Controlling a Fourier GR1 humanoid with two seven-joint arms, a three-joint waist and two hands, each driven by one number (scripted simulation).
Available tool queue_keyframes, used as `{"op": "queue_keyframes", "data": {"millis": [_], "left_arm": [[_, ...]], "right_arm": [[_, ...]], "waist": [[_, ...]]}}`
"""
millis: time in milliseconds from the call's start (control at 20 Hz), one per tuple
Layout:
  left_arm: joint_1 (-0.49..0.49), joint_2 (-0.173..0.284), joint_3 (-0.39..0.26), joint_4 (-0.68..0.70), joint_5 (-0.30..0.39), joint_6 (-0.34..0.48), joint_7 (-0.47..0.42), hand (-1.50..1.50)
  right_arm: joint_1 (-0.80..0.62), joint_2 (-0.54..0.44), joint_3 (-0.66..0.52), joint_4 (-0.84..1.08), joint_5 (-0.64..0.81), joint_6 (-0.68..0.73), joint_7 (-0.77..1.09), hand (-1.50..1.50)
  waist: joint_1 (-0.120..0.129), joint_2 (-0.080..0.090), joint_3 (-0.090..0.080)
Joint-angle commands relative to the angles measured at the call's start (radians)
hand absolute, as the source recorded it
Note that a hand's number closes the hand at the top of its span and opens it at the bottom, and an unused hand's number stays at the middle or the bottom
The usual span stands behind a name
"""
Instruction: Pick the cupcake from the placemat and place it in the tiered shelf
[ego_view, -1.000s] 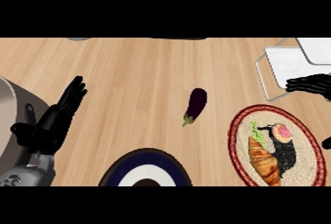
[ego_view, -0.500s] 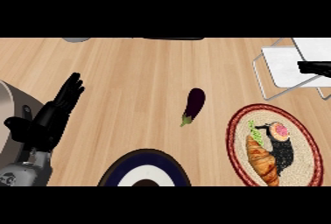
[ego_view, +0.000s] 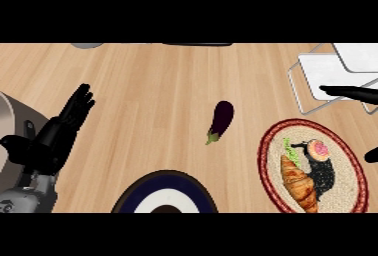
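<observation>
1. While my left hand (ego_view: 55, 135) rests open at left, I see the cupcake (ego_view: 319, 148) on the placemat (ego_view: 272, 150), lower right.
2. My right hand (ego_view: 353, 92) shows straight fingers over the tiered shelf (ego_view: 317, 70), upper right.

Eggplant (ego_view: 221, 120) on wooden counter (ego_view: 162, 85)

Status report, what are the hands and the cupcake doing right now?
Left hand open, resting at left. Right hand at right edge over the shelf, fingers in view, rest mostly out of view. Cupcake on placemat. Eggplant lies apart.
</observation>
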Motion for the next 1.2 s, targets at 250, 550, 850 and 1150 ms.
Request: {"op": "queue_keyframes", "data": {"millis": [250, 550, 850, 1150], "left_arm": [[0.03, 0.007, 0.016, -0.04, -0.001, -0.017, 0.021, 0.0], [0.024, -0.018, 0.025, -0.033, -0.024, -0.006, 0.027, 0.0], [0.047, -0.004, 0.053, -0.027, -0.016, -0.043, 0.01, 0.0], [0.061, -0.038, 0.049, -0.085, -0.057, -0.008, 0.06, 0.0]], "right_arm": [[-0.051, -0.012, 0.179, 0.153, 0.268, -0.093, -0.354, -1.5], [-0.085, 0.078, 0.261, 0.224, 0.351, -0.193, -0.36, -1.5], [-0.078, 0.057, 0.347, 0.255, 0.454, -0.245, -0.374, -1.5], [-0.124, 0.101, 0.354, 0.261, 0.519, -0.226, -0.319, -1.5]], "waist": [[-0.007, -0.005, -0.003], [-0.019, -0.008, -0.004], [-0.029, -0.01, -0.005], [-0.033, -0.012, -0.005]]}}
